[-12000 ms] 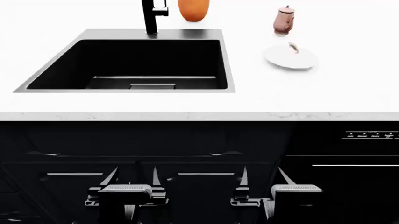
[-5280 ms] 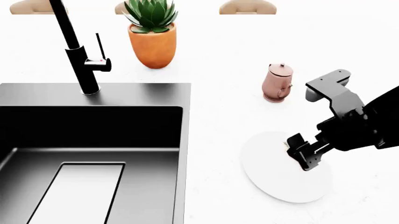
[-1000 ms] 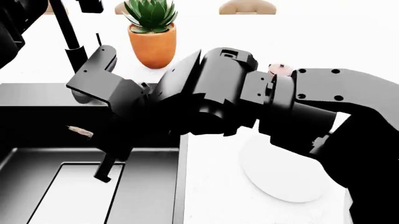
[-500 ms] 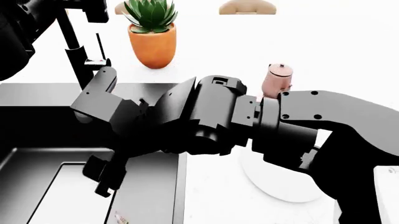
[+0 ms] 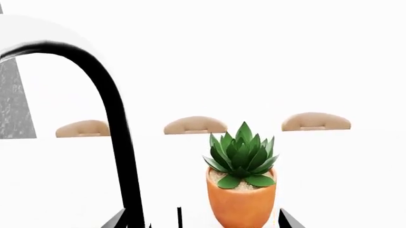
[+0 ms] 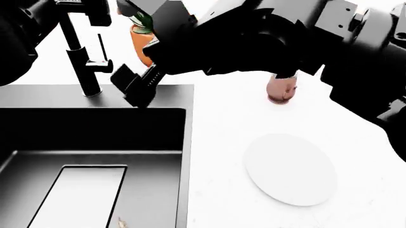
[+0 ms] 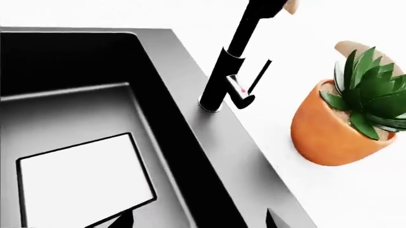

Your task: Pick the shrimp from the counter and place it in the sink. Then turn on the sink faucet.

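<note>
Risking, at the far left, a sideways bump of the left arm (image 6: 16,42) against the sink faucet (image 6: 81,61) rather than a clean push on the thin lever (image 6: 101,47), given such close crowding. Risking also a clash with the right gripper (image 6: 134,85), hanging just beside that lever over the back rim of the sink (image 6: 95,97). Further right, passing the bulky right arm (image 6: 266,38) close over the copper kettle (image 6: 281,90), possibly tipping it.

Holding the left gripper (image 5: 199,222) up by the faucet's neck, fingers spread apart and gripping nothing, facing the plant pot (image 5: 242,209). Reaching the right arm across from the right, jaws likewise parted and empty. Leaving the shrimp (image 6: 120,222) lying on the sink floor near the front edge, and the white plate (image 6: 290,168) sitting bare on the counter (image 6: 216,142).
</note>
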{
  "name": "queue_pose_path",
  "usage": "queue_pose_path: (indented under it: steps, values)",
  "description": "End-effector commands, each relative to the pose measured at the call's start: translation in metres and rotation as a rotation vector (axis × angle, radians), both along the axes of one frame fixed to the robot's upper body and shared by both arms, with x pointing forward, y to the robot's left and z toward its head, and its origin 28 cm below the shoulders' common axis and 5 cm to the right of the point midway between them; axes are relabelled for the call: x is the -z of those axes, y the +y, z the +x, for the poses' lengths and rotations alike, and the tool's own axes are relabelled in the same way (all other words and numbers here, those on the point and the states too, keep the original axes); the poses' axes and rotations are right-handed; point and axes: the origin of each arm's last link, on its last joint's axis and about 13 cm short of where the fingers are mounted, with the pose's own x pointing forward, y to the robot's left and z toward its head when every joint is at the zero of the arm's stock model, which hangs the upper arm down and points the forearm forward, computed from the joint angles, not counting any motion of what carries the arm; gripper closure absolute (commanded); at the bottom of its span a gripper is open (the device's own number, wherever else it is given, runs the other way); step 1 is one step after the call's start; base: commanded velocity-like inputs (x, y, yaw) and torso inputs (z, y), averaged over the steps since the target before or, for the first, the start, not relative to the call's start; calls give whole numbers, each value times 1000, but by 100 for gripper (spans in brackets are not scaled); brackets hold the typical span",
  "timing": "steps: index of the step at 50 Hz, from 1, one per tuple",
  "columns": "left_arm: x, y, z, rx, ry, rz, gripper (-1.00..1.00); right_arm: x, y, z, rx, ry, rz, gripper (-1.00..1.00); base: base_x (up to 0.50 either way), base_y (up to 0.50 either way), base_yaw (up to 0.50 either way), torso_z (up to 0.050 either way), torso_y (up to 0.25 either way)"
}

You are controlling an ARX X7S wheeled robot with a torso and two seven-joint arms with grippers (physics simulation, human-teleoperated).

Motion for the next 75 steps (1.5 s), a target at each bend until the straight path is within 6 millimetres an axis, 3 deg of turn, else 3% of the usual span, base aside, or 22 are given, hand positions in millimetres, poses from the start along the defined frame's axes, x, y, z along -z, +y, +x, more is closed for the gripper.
queue_pose_path:
  steps: [1, 12, 16, 22, 25, 32, 43, 55, 68, 71, 75]
  values:
    - [1, -3, 1, 4, -1, 12, -100, -39, -62, -5, 217, -74, 37, -100, 0, 0, 0, 0, 0]
    - [3, -3, 1, 0, -1, 10, -100, -40, -107, -14, 368, -80, 81, -100, 0, 0, 0, 0, 0]
    - [8, -5, 3, -1, -1, 13, -100, -51, -133, -17, 561, -231, 155, -100, 0, 0, 0, 0, 0]
    - [18, -6, 6, 22, -11, 26, -100, -62, -150, -23, 651, -331, 267, -100, 0, 0, 0, 0, 0]
    - [31, 0, 21, -17, -26, 55, -100, -70, -162, -28, 694, -368, 341, -100, 0, 0, 0, 0, 0]
    - [47, 8, 37, -71, -32, 79, -100, -70, -165, -31, 697, -377, 372, -100, 0, 0, 0, 0, 0]
    - [52, 13, 52, -49, -66, 57, -100, -68, -165, -30, 689, -371, 382, -100, 0, 0, 0, 0, 0]
    - [56, 19, 95, -37, -100, -20, -100, -65, -167, -33, 682, -359, 391, -100, 0, 0, 0, 0, 0]
    - [77, 23, 119, -52, -70, -24, -100, -62, -166, -30, 668, -349, 397, -100, 0, 0, 0, 0, 0]
    - [87, 27, 135, -74, -56, -18, -100, -60, -166, -29, 664, -344, 400, -100, 0, 0, 0, 0, 0]
    - [95, 28, 143, -94, -42, -23, -100, -58, -166, -29, 663, -339, 401, -100, 0, 0, 0, 0, 0]
